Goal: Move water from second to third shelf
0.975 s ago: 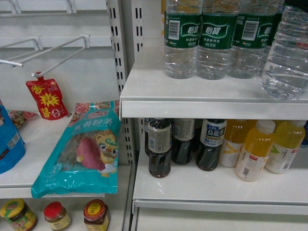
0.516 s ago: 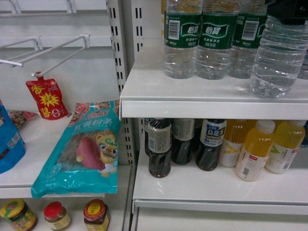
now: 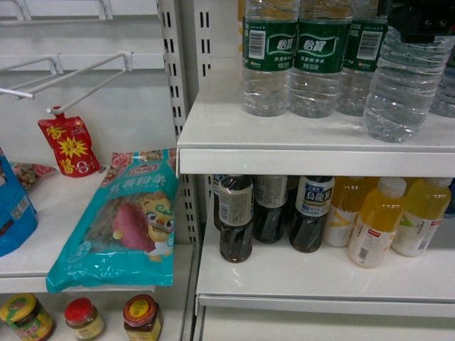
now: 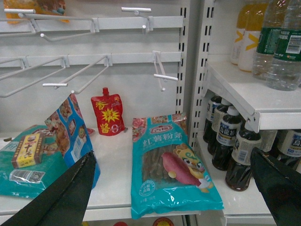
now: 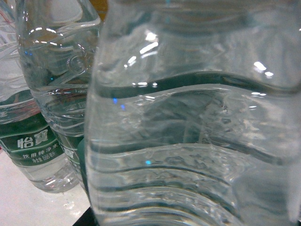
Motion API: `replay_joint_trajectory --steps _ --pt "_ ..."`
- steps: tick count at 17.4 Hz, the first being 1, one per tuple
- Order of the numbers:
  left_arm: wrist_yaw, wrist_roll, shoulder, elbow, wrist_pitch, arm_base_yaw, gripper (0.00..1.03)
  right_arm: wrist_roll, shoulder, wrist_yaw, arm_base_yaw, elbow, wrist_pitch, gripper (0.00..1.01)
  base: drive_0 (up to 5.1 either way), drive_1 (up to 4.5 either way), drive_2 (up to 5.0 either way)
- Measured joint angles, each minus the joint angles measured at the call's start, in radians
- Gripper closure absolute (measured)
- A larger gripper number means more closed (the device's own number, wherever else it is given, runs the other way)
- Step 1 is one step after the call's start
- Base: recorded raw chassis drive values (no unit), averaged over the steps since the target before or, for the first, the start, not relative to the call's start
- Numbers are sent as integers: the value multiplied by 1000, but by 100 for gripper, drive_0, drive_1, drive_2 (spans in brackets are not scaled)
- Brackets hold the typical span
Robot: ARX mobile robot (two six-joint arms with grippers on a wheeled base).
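A clear ribbed water bottle (image 3: 402, 85) hangs tilted at the right of the upper white shelf (image 3: 284, 135), its base at or just above the shelf surface. My right gripper (image 3: 421, 21) is shut on its top part, a dark shape at the frame's upper edge. The right wrist view is filled by this bottle (image 5: 188, 132); the jaws are hidden behind it. A row of green-labelled water bottles (image 3: 295, 57) stands behind it on the same shelf. My left gripper (image 4: 169, 193) is open and holds nothing, low in front of the left shelf bay.
The shelf below (image 3: 298, 273) holds dark drink bottles (image 3: 236, 217) and yellow juice bottles (image 3: 377, 220). On the left bay lie a teal snack bag (image 3: 124, 220) and a red pouch (image 3: 70, 145), under white wire hooks (image 3: 78, 71). Jars (image 3: 141, 316) stand lower down.
The held water bottle has moved left along the upper shelf, closer to the row of green-labelled bottles, and the dark right gripper has come into view above it.
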Motion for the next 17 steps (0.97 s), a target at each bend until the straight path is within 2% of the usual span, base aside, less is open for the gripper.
replay_joint_trajectory --steps 10,15,17 --pt "0 0 0 0 0 0 5 -3 12 18 6 -18 48 59 0 0 0" --pt "0 0 0 0 0 0 5 -12 12 18 6 -19 49 3 0 0 0" --pt "0 0 0 0 0 0 5 -12 12 18 5 -19 48 4 0 0 0"
